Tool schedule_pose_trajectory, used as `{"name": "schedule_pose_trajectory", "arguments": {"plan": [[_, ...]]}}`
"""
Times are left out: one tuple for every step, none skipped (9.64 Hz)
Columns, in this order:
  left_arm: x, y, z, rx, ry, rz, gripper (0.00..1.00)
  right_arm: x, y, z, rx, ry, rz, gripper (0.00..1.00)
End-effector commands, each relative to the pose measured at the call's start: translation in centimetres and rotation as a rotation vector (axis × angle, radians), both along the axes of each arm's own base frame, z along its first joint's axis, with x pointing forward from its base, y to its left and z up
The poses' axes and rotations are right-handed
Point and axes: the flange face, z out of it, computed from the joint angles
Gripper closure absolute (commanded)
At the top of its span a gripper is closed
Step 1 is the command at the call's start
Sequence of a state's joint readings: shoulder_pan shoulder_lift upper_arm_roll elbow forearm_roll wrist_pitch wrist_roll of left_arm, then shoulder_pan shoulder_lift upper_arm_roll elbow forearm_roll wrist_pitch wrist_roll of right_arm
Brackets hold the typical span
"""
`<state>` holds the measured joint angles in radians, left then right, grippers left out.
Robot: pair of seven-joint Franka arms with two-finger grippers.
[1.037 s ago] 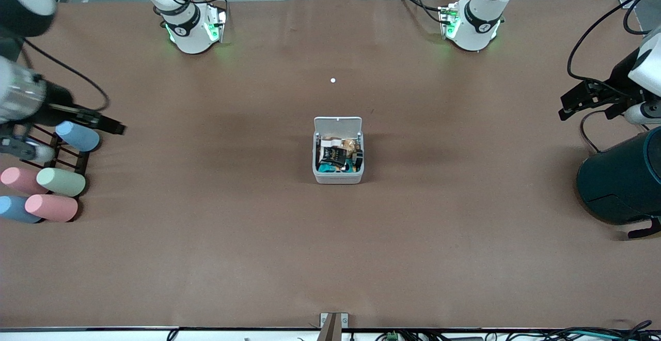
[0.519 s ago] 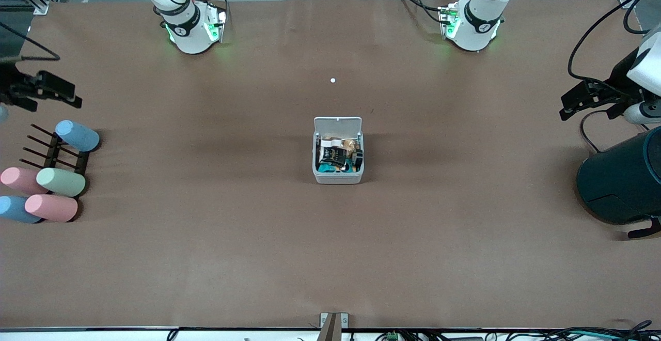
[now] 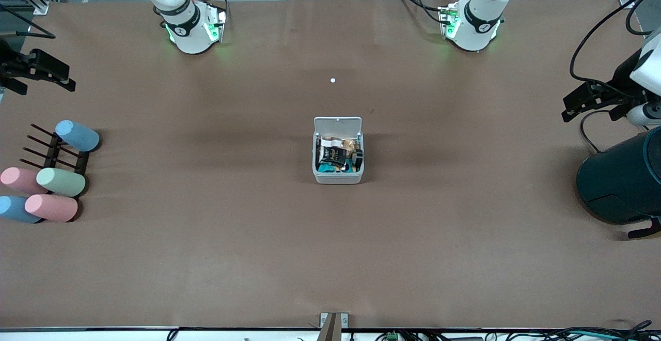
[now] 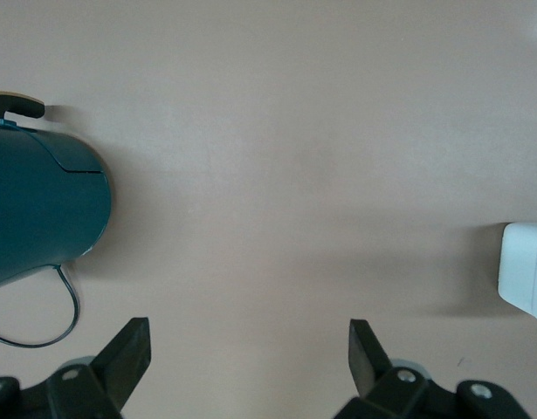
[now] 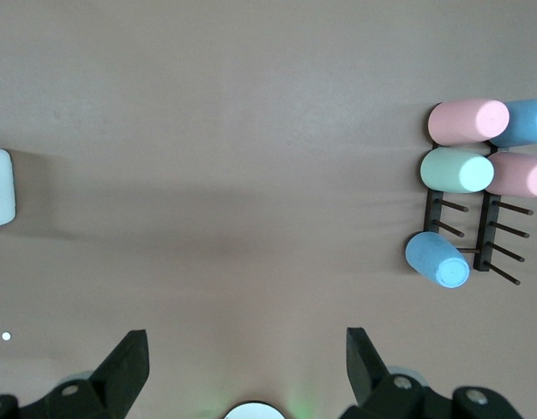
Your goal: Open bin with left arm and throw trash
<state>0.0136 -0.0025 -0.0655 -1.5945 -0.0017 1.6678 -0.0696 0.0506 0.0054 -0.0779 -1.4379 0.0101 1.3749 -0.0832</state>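
Front view: the small white square box (image 3: 337,151) is seen in the middle of the brown table (image 3: 330,258), open at the top. Scraps of trash, a shiny black wrapper (image 3: 336,155) among them, are lying inside. No trash is seen on the table. The left gripper (image 3: 586,101) is held up by the big dark teal round bin (image 3: 622,181), and the right gripper (image 3: 38,70) is held above the table near the pastel cylinders (image 3: 49,181). Both are well apart from the white box.

Left wrist view: the jaws are spread wide and nothing is held. A white edge of the box is seen.

Right wrist view: the jaws are spread wide and empty too.

The job is not done yet. The trash in the white box is still to be thrown into the teal bin.
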Motion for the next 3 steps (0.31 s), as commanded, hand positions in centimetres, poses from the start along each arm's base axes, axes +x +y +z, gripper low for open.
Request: {"name": "schedule_pose_trajectory", "arguments": {"plan": [[0.57, -0.07, 0.35, 0.019, -0.007, -0.015, 0.00, -0.47, -0.18, -0.02, -0.020, -0.011, 0.010, 0.01], [0.56, -0.24, 0.35, 0.019, -0.007, -0.016, 0.00, -0.47, 0.02, -0.02, -0.017, -0.011, 0.009, 0.01], [0.56, -0.33, 0.35, 0.019, -0.007, -0.018, 0.00, -0.43, 0.29, -0.12, -0.016, -0.008, 0.008, 0.01]]}}
